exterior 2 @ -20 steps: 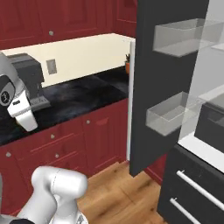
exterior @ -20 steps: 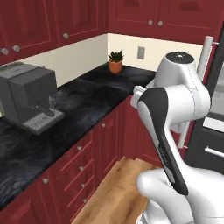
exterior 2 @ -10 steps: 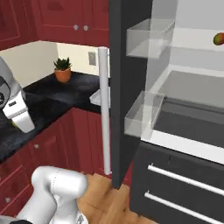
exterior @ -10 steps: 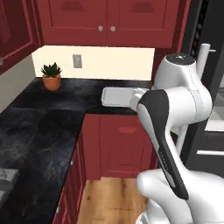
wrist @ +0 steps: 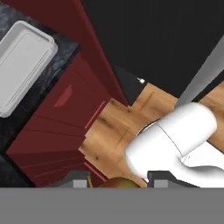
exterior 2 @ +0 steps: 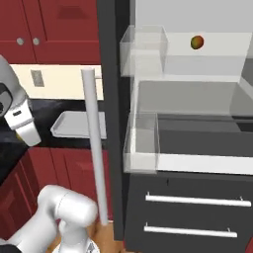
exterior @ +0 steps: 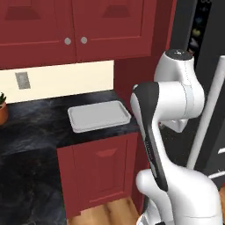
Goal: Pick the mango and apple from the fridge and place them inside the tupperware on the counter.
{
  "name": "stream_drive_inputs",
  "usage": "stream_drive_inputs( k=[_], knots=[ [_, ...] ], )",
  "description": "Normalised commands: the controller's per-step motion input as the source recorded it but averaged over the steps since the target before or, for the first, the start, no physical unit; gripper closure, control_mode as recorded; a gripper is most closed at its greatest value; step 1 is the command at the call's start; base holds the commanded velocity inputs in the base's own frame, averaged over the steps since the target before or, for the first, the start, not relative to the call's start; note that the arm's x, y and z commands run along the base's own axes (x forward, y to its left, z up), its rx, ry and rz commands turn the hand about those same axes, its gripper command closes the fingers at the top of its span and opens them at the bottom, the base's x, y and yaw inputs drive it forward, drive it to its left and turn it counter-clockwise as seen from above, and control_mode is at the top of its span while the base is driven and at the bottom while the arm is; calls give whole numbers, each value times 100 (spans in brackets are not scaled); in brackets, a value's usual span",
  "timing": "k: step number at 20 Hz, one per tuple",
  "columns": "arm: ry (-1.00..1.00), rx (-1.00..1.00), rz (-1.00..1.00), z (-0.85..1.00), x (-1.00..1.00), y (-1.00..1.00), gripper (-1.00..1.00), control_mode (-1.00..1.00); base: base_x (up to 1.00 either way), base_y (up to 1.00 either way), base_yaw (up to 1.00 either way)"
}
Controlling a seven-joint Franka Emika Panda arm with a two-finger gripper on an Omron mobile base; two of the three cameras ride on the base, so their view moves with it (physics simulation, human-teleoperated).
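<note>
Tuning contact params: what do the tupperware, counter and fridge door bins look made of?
Tupperware: light-grey, matte, probably plastic; even tone with no glint, soft rounded rim.
Counter: polished stone by its look; black with pale marbled veining.
Fridge door bins: clear plastic or glass, hard to say which; the interior shows through their walls.

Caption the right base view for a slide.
Open fridge with a mango on its upper shelf; empty tupperware waits on the black counter.
</note>
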Motion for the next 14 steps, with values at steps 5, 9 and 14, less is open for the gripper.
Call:
stream_drive_inputs(
  k=[5, 9, 14],
  knots=[
    [0, 0, 0, 0, 0, 0, 100, 100, 100, 55, -4],
    [0, 0, 0, 0, 0, 0, 100, 100, 100, 18, 0],
    [0, 0, 0, 0, 0, 0, 100, 100, 77, 3, 18]
  ],
)
